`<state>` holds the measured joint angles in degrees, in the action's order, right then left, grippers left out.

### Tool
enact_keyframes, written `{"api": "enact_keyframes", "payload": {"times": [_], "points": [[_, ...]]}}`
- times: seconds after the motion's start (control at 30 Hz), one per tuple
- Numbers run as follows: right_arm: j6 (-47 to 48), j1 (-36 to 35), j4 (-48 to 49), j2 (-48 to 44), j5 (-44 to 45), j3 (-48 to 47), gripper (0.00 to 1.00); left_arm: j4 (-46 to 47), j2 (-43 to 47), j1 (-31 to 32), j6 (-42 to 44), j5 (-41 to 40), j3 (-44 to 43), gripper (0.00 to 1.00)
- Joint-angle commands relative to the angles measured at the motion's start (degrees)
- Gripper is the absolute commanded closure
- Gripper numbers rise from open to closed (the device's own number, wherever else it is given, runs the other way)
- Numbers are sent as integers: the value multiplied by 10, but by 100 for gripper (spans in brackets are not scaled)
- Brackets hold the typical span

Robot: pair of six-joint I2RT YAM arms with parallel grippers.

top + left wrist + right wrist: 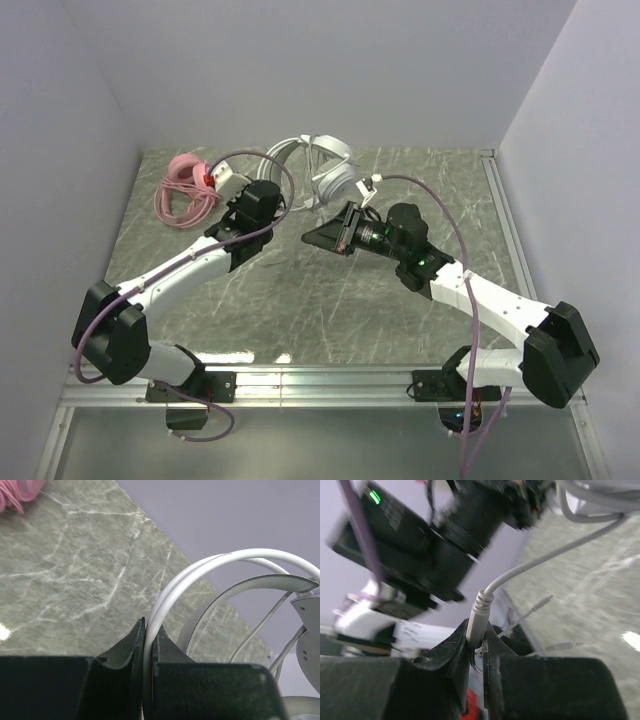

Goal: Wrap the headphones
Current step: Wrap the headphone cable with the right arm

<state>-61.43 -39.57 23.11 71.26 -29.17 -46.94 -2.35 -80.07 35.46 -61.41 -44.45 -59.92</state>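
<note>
Pink headset (185,190), white headset (330,172), grey-veined table (300,300)

Lab test booth: blank white walls (320,70) around a marbled table (330,300).

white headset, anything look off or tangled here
Nothing damaged or spilled. The white headset is held by its headband, pinched in the left gripper. Its cable is unwrapped: it trails loose to the right gripper, which pinches the plug end.

pink headphones (184,166): upper left of top view, lying down, pink cable (180,208) bunched in loops beside them. white headphones (328,170): upper centre, headband arched upward, pale cable (540,560) trailing loose.
</note>
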Motion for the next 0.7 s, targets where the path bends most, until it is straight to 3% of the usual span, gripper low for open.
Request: {"api": "enact_keyframes", "payload": {"times": [0.0,0.2,0.33,0.5,0.67], "points": [[-138,3,165,-31,25,14,100,89,25,5,-38,-20,6,100],[-256,8,286,-69,160,113,100,96,26,9,-50,-13,19,100],[-313,7,297,-100,232,162,100,95,26,12,-47,-14,16,100],[-358,7,331,-90,225,159,100,111,18,16,-42,-15,24,100],[-313,7,230,-54,137,70,100,106,1,26,-26,-32,6,100]]}}
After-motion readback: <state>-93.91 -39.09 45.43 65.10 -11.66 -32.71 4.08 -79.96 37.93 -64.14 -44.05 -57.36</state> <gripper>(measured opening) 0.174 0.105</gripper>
